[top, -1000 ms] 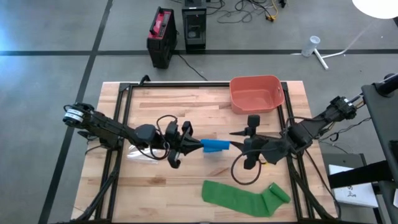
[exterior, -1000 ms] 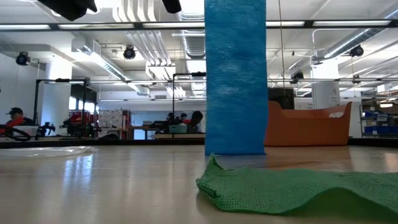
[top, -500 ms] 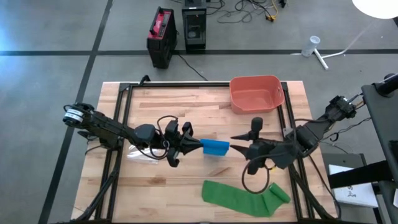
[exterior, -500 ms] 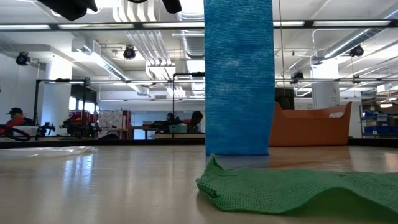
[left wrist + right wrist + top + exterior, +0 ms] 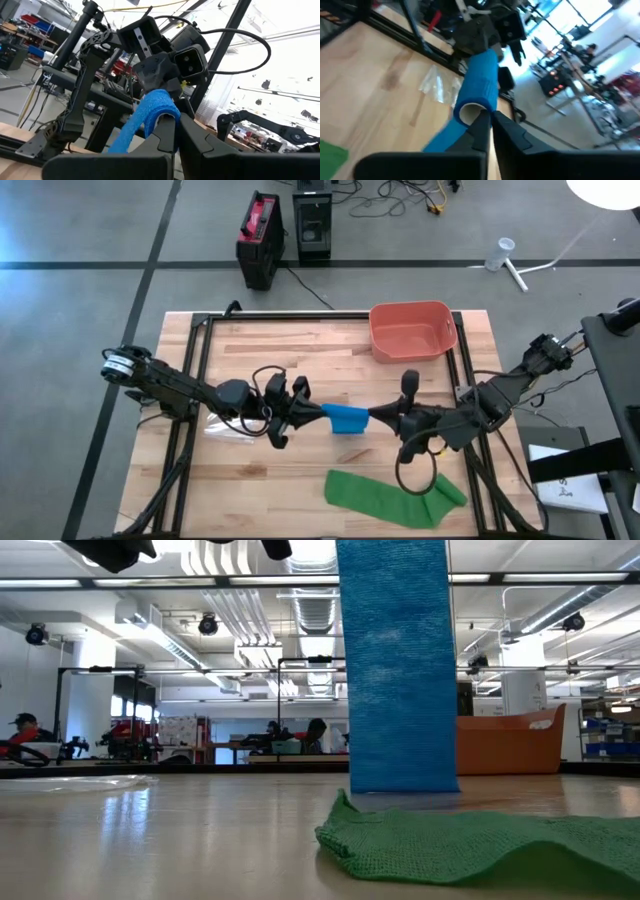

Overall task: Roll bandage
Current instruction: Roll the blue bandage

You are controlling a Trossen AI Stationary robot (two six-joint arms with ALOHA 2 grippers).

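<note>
Blue bandage [image 5: 347, 418] showing as matt woven cloth, roll core [image 5: 468, 111] looking papery. Green bandage [image 5: 480, 845] looking coarse, open-weave. Table [image 5: 300, 350] showing pale wood planks. Orange bin [image 5: 412, 332] looking smooth plastic.

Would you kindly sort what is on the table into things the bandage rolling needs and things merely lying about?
In use:
- blue woven bandage roll
- left gripper, jaws shut on one end
- right gripper, jaws shut on the other end

Lying about:
- green woven bandage
- orange plastic bin
- clear plastic wrapper

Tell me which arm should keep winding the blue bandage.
Right. The right pincer pinches the open end of the blue bandage roll, free to twist it; the left pincer clamps the opposite end as an anchor.
</note>
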